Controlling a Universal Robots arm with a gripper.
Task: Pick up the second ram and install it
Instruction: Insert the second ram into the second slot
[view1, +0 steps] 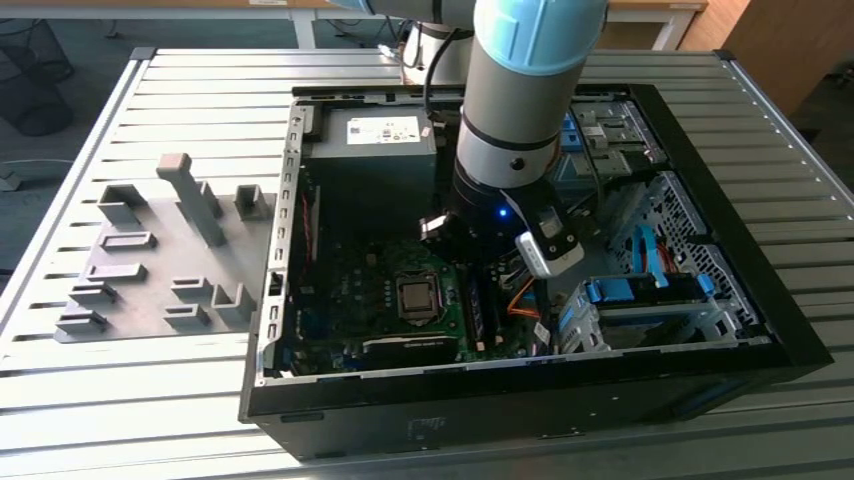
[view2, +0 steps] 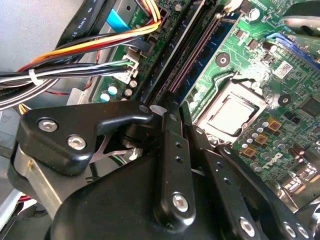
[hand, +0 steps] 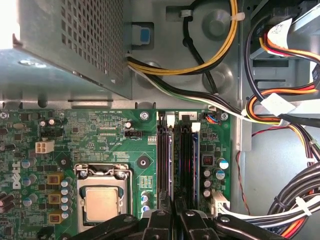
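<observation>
Hand (hand: 175, 210) hung low over motherboard (hand: 110, 150), fingers pinched nearly together on second ram (hand: 176, 165) standing in slot beside processor (hand: 101, 202).

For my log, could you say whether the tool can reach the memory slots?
Probably yes: the tool hangs right above the memory slots, and the cable bundle lies off to one side.

Silver arm (view1: 514, 90) with pale blue joint cap, black screwed linkages (view2: 172, 165)
</observation>
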